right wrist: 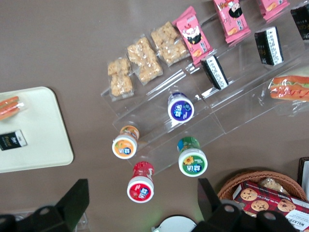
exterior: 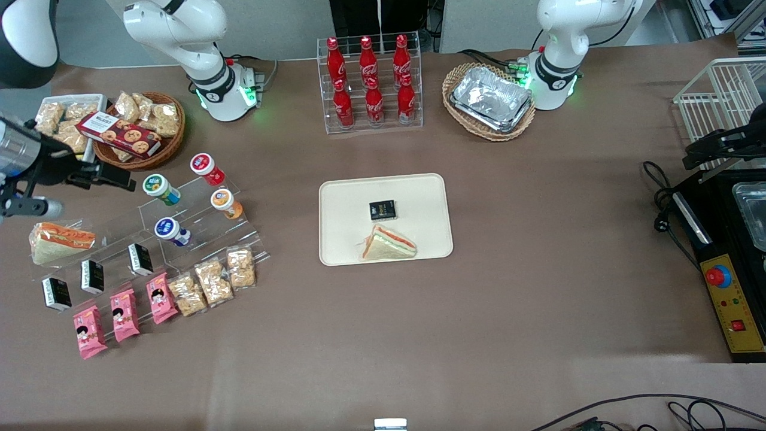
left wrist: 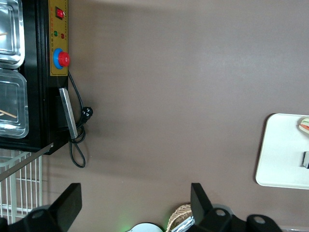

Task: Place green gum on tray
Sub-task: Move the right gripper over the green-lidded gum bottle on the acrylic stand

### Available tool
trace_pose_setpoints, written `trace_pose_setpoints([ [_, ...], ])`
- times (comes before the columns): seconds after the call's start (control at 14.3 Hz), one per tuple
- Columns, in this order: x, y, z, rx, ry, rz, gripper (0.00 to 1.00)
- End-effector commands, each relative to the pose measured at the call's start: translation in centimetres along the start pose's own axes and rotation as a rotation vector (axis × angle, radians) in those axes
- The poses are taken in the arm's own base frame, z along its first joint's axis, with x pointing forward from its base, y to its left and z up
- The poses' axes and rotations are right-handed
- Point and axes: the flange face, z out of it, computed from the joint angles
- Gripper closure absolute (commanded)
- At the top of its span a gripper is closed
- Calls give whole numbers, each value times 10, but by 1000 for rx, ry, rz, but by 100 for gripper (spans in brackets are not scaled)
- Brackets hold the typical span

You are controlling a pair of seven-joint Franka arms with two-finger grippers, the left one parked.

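Observation:
The green gum (exterior: pixel 160 188), a small bottle with a green-rimmed white lid and a yellow mark, stands on the upper step of a clear stepped stand toward the working arm's end of the table. It also shows in the right wrist view (right wrist: pixel 192 160). The cream-beige tray (exterior: pixel 419 191) lies at the table's middle and holds a wrapped sandwich (exterior: pixel 388 244) and a small black box (exterior: pixel 382 209); its corner shows in the wrist view (right wrist: pixel 43 140). My gripper (exterior: pixel 119 178) hangs open and empty, high above the table beside the stand. Its fingers (right wrist: pixel 72 203) are spread wide, well above the bottles.
Red-lidded (exterior: pixel 206 167), orange-lidded (exterior: pixel 225 202) and blue-lidded (exterior: pixel 170 230) bottles stand around the green gum. Black boxes and pink snack packs fill the lower steps, and a sandwich lies on the upper step. A wicker basket with a cookie box (exterior: pixel 122 134), a cola rack (exterior: pixel 370 81) and foil trays (exterior: pixel 491 99) stand farther from the camera.

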Motion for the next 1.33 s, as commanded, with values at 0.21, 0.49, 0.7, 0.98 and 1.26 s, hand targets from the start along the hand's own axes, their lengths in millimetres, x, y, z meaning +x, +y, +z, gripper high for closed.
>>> trace_pose_setpoints([
  [0.21,-54,39,74,-41,47,-141,0],
  [0.49,-53,71,128,-36,43,-197,0],
  [0.7,-56,72,159,-35,27,-222,0],
  [0.98,-60,74,190,-34,14,-227,0],
  [1.26,-63,75,214,-35,18,-227,1],
])
